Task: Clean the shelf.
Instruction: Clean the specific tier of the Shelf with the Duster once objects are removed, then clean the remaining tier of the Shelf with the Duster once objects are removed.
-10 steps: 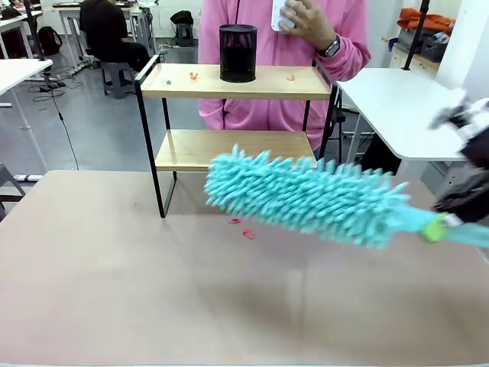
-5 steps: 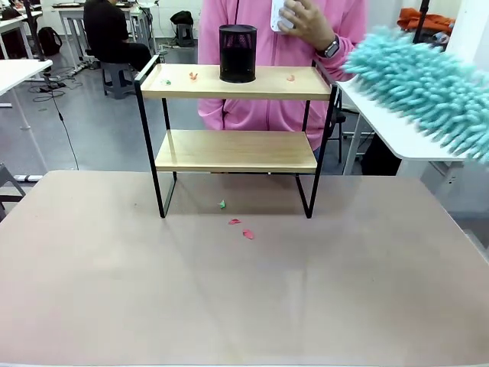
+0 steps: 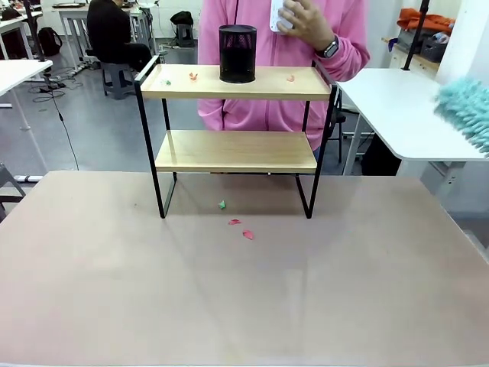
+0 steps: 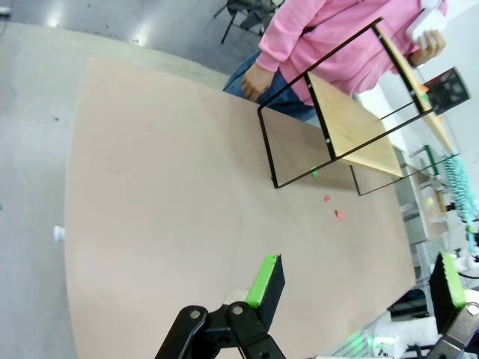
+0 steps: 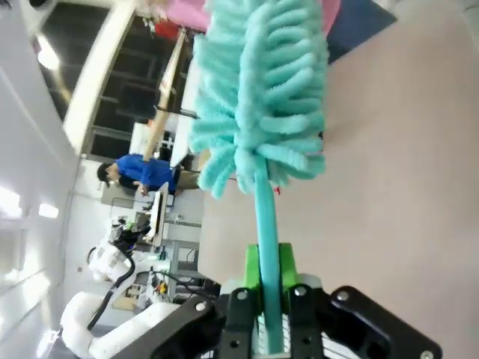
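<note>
Wooden shelf (image 3: 237, 149) stands well apart from right tool (image 5: 271, 275) clamped on duster (image 5: 262, 82); left tool (image 4: 358, 278) agape.

Right gripper clamping a teal duster over the counter

The right gripper (image 5: 269, 314) is pinching the thin teal handle (image 5: 266, 224) of the duster (image 5: 262, 97) between its green pads (image 5: 289, 263), jaws closed tight on it. The handle is running straight up from the black fingers, and the shaggy teal head is fanning out across the top of the frame. The tan counter (image 5: 404, 187) is stretching away on the right behind it. A scrap of pink clothing (image 5: 183, 10) is peeking out beside the head, and far off a person in blue (image 5: 142, 172) is sitting sideways among desks.
</note>
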`<state>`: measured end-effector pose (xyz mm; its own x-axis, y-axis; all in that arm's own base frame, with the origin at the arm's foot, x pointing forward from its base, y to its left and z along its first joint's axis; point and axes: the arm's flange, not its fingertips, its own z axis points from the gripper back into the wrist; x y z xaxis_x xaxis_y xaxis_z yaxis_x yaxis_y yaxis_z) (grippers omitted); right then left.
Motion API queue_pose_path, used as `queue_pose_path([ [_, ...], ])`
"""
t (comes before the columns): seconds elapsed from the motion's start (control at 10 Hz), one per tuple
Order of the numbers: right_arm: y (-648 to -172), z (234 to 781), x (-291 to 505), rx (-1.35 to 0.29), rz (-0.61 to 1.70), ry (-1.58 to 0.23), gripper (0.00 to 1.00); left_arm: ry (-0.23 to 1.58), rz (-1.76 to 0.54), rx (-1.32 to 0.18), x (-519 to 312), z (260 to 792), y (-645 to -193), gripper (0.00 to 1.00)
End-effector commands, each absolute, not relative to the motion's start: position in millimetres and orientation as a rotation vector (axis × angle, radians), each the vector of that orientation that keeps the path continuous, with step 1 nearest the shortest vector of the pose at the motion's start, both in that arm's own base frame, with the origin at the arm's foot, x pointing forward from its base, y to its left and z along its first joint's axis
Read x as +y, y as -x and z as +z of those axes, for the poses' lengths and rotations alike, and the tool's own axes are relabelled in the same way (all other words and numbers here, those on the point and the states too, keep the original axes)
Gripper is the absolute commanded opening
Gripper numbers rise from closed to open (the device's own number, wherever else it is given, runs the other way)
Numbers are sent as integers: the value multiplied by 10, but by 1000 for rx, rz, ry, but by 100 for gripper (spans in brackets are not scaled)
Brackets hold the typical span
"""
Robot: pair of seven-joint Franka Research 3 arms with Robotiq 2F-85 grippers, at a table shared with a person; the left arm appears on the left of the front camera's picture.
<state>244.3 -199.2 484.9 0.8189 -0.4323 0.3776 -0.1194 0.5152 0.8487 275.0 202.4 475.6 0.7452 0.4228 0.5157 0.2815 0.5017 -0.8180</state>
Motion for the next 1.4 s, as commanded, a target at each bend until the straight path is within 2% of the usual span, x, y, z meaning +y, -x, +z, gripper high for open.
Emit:
queue_pose_path([
  [0.0,-2225,4966,-1995,-655,-121,-1121,0,1076,81,-788,2011,4765,-2763,100],
  [1.3,-2225,4966,-1995,-655,-121,-1121,0,1076,81,-788,2011,4765,-2763,100],
])
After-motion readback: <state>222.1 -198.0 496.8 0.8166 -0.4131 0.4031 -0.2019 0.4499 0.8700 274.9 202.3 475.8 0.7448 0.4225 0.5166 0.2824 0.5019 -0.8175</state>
